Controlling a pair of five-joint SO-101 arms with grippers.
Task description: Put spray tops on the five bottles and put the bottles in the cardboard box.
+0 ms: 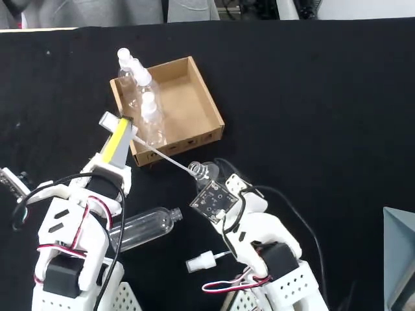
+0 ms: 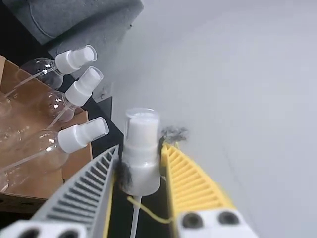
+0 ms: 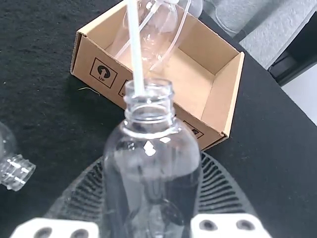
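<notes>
Spray top [image 2: 141, 130]: white moulded plastic, cylindrical, clamped by its collar between the ribbed fingers of the left gripper [image 2: 141, 148]. It hangs just left of the near corner of the cardboard box [image 1: 206, 94]. Its dip tube [image 1: 165, 157], thin and translucent, slants right and nearward, its tip at the open mouth of the bottle [image 3: 148, 134]. The bottle is clear, smooth and round-shouldered with a threaded neck. It is gripped about the body by the right gripper [image 3: 153, 168], just near of the box.

Three capped bottles [image 1: 150, 116] lie along the box's left side. One uncapped bottle [image 1: 146, 227] and a loose spray top [image 1: 202, 262] rest on the black cloth table [image 1: 311, 97] near the arms.

Probable hazards: the slender tube may bow or slip off the rim, because top and neck are far from coaxial. The collar may cross-thread if seated at this tilt. The slick bottle may turn in the fingers under twisting.
</notes>
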